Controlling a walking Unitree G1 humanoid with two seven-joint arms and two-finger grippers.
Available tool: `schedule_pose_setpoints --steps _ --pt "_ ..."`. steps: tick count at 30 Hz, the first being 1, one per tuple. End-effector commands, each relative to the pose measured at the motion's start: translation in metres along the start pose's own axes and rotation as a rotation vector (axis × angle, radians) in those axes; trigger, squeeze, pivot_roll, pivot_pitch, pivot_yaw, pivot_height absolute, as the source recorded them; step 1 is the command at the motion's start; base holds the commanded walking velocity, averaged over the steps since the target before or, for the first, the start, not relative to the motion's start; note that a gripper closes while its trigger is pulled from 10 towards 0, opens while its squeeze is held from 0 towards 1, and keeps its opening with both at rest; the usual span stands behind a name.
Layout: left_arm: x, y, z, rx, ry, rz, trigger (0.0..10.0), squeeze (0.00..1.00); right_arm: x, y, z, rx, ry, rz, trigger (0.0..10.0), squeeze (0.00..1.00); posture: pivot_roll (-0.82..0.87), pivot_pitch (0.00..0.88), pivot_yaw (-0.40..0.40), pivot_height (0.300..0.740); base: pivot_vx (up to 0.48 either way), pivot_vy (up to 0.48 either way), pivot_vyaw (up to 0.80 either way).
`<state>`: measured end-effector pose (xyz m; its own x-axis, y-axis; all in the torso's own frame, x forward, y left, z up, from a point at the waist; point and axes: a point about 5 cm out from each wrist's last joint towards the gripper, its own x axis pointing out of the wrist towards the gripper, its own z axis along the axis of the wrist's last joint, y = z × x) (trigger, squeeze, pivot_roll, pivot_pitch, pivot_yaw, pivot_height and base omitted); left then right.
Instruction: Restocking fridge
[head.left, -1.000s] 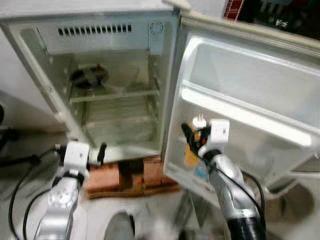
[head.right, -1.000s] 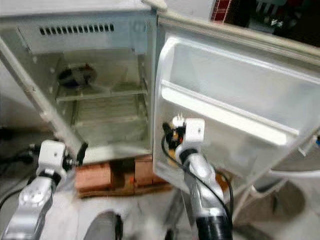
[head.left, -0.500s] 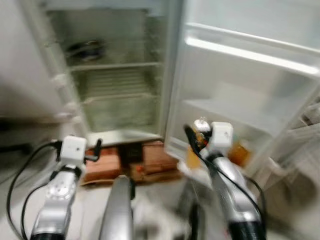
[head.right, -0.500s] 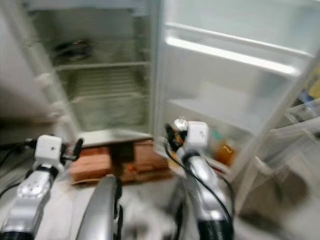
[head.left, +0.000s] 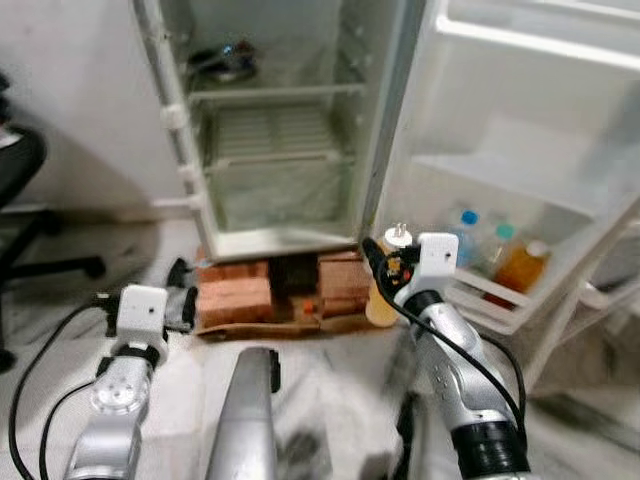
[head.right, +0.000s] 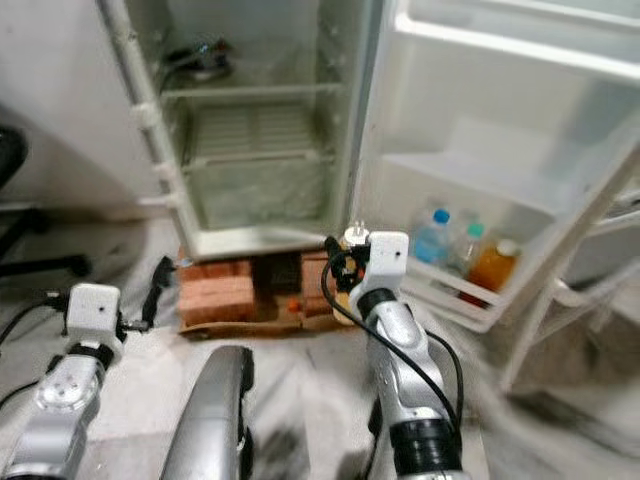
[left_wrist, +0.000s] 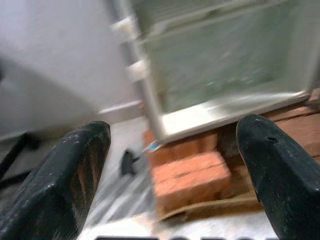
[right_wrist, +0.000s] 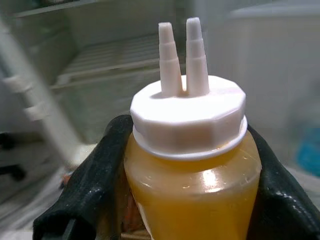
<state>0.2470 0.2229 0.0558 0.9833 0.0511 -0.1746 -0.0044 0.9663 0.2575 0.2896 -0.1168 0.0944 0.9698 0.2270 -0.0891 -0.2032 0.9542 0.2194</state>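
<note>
Sauce bottle (right_wrist: 192, 165), yellow with a white twin-spout cap, sits upright clamped between the right tool's (head.left: 385, 272) black fingers (right_wrist: 100, 175), before the open fridge (head.left: 290, 130). Left tool (left_wrist: 172, 165) hangs spread apart near the bricks (head.left: 235, 298).

Head cameras look down at the open fridge (head.left: 280, 130); both wrist cameras face it from nearer.

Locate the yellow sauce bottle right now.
The yellow sauce bottle is clamped in the right gripper, held upright just off the open fridge, beside the bottles in the door shelf and above the bricks.
</note>
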Motion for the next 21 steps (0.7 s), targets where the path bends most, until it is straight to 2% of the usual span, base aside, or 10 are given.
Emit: schedule_pose_setpoints --steps 1,14,18,19,21 --pt "0.001 -0.002 0.002 0.007 -0.011 -0.017 10.0 0.00 0.003 -0.002 0.007 -0.010 -0.032 -0.013 10.0 0.00 0.12 0.037 -0.032 0.587 0.000 0.000 0.00" --pt "0.000 -0.003 0.001 0.000 -0.011 -0.012 10.0 0.00 0.004 0.000 0.005 -0.001 -0.024 0.007 10.0 0.00 0.12 0.040 -0.033 0.587 0.000 0.000 0.00" --pt "0.000 -0.002 0.001 0.001 -0.010 -0.011 10.0 0.00 0.004 0.005 0.004 0.019 -0.020 0.052 10.0 0.00 0.12 0.042 -0.033 0.587 0.000 0.000 0.00" --pt "0.000 -0.002 0.000 0.001 -0.009 -0.010 10.0 0.00 0.004 0.010 0.005 -0.013 -0.021 0.096 10.0 0.00 0.12 0.043 -0.033 0.587 0.000 0.000 0.00" --pt "0.000 -0.002 0.000 0.002 -0.009 -0.011 10.0 0.00 0.003 0.013 0.007 -0.023 -0.034 0.125 10.0 0.00 0.12 0.043 -0.033 0.587 0.000 0.000 0.00"
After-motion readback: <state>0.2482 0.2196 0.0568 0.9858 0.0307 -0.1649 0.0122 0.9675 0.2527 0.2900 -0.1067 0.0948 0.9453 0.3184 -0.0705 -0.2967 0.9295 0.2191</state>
